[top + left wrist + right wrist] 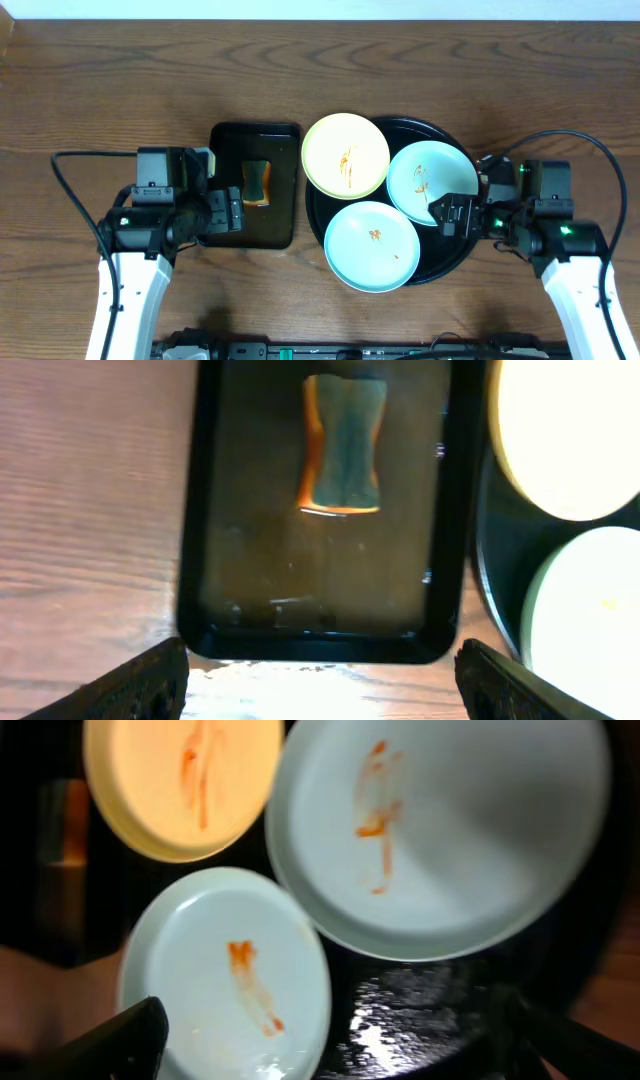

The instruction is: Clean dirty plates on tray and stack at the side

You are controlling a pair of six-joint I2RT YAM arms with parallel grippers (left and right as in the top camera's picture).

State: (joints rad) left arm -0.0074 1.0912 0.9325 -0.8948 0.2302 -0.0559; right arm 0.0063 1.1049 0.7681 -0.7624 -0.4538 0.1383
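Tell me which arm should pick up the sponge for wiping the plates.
Left. The left hand, open, sits at the edge of the rectangular tray, pointing at the sponge lying inside. The right hand is at the right side of the round tray, beside a mint-blue plate.

This is a robotics lab bench staged as a washing-up spot; two white-and-black robot arms (130, 285) trail looping black cables (75, 190) over a brown wood-grain table (100, 60); the housewares are an orange-and-grey sponge (257, 183) in a rectangular black tray (225, 135) and three small smeared plates (345, 155) on a large round glossy black tray (415, 125); the pale strip (320, 10) along the far edge is perhaps a wall.
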